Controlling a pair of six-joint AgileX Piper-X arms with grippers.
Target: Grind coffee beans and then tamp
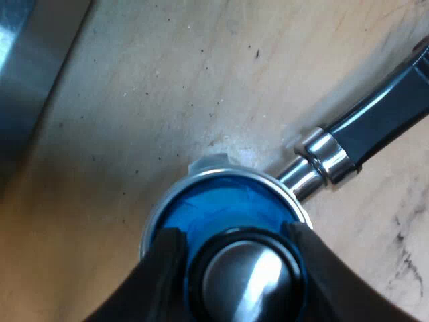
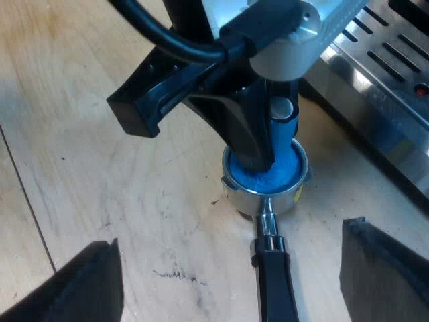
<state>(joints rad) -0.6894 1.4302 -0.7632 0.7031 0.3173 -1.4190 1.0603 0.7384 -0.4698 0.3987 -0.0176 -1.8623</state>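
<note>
The metal holder (image 1: 218,176) lies on the wooden table, its dark handle (image 1: 392,111) pointing away from the basket. A blue tamper (image 1: 221,208) with a shiny metal top stands in the basket. My left gripper (image 1: 234,245) is shut on the tamper, one finger on each side of its stem. In the right wrist view the same tamper (image 2: 285,168) sits in the holder (image 2: 268,196) under the left gripper (image 2: 268,137). My right gripper (image 2: 231,258) hovers open above the holder's handle (image 2: 275,282), its fingers wide apart and touching nothing.
The espresso machine's slotted metal drip tray (image 2: 382,80) stands close beside the holder. A steel edge of the machine (image 1: 30,74) borders the wooden table (image 1: 167,87). Bare wood (image 2: 80,154) stretches on the holder's other side.
</note>
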